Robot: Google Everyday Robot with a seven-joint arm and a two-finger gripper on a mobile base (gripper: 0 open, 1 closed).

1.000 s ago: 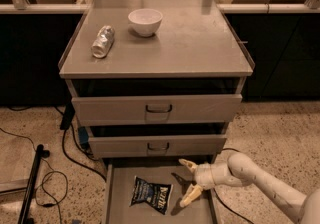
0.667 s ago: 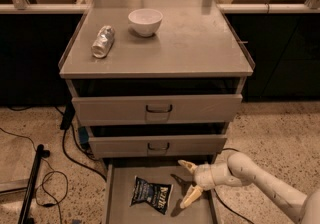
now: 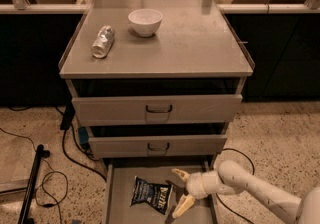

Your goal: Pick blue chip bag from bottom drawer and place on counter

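Observation:
The blue chip bag [image 3: 151, 194] lies flat on the floor of the open bottom drawer [image 3: 120, 203], left of centre, with white lettering up. My gripper [image 3: 181, 191] hangs over the drawer just right of the bag, open, its two pale fingers [image 3: 182, 206] spread apart and pointing left toward the bag's right edge. It holds nothing. The counter [image 3: 200, 43] is the grey top of the cabinet above.
On the counter stand a white bowl [image 3: 145, 21] and a crushed silver can [image 3: 103, 41] at the left. The two handled drawers [image 3: 158, 109] above are slightly pulled out. Black cables [image 3: 65, 143] and a stand [image 3: 32, 183] lie on the floor at left.

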